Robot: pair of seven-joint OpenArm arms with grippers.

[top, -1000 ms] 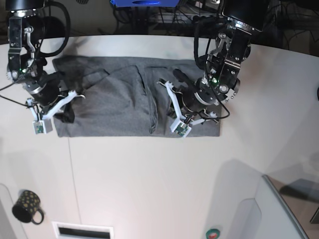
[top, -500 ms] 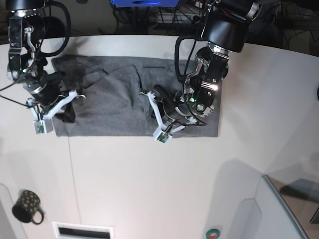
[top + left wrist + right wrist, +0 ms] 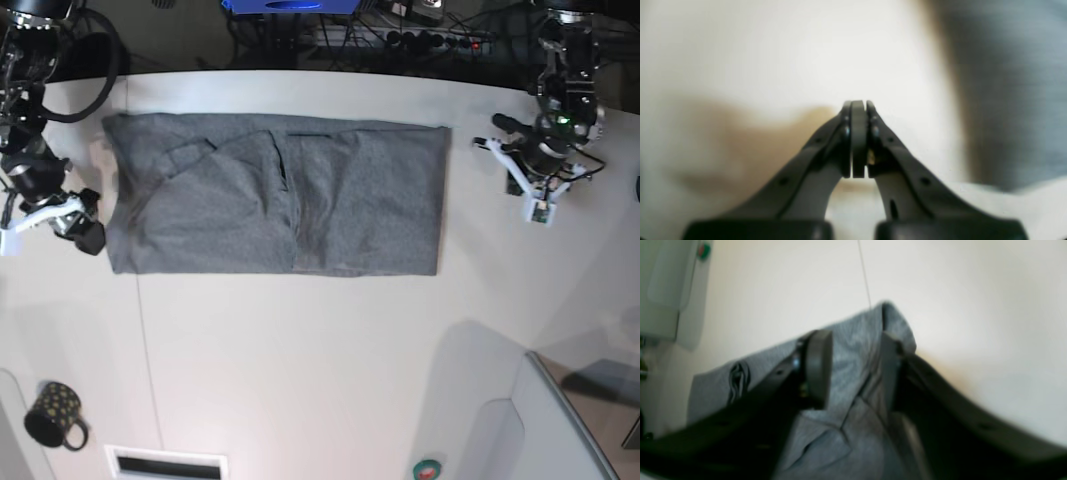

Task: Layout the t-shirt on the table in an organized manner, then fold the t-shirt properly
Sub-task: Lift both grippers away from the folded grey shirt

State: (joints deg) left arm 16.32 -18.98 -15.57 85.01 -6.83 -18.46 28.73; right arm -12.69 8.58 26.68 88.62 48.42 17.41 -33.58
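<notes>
The grey t-shirt (image 3: 300, 200) lies as a wide folded rectangle on the white table (image 3: 300, 360), with creases near its middle. My right gripper (image 3: 92, 220) is at the shirt's left edge. In the right wrist view the gripper (image 3: 853, 368) is open, its pads (image 3: 818, 366) apart with nothing between them. My left gripper (image 3: 503, 124) hangs over bare table just right of the shirt. The left wrist view shows this gripper (image 3: 858, 106) shut on nothing, with the t-shirt (image 3: 1013, 83) blurred at the right.
A dark dotted mug (image 3: 55, 415) stands at the front left. A raised white panel (image 3: 560, 420) fills the front right corner, with a red-green button (image 3: 427, 468) beside it. A slot (image 3: 165, 462) sits at the front edge. Cables lie behind the table.
My left arm has swung from over the shirt's middle to the right, off the cloth. My right gripper has opened and drawn slightly left at the shirt's edge.
</notes>
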